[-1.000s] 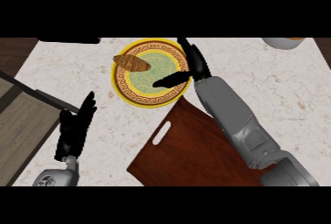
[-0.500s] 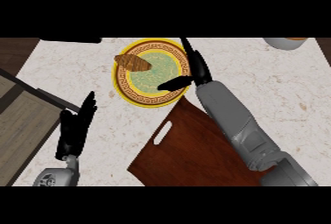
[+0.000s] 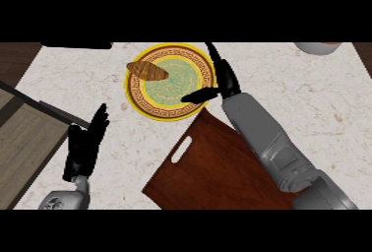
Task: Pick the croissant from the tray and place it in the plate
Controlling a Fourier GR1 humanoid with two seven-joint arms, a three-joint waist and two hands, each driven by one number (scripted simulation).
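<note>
The brown croissant (image 3: 147,70) lies on the upper left rim of the round plate (image 3: 156,109), which is yellow with a green middle. My right hand (image 3: 222,83) hovers over the plate's right side, open, fingers straight up and thumb stretched left over the rim; it is apart from the croissant. The dark red-brown tray (image 3: 214,165) with a slot handle lies just below the plate, under my right forearm. My left hand (image 3: 85,142) rests open at the lower left, fingers up.
A dark wooden panel (image 3: 22,142) borders the counter at the left. The rim of a pale bowl (image 3: 318,47) shows at the top right edge. A black object (image 3: 76,45) lies along the top left edge.
My right hand has drawn slightly right and down, away from the croissant that stays on the plate. The left hand has not moved.
</note>
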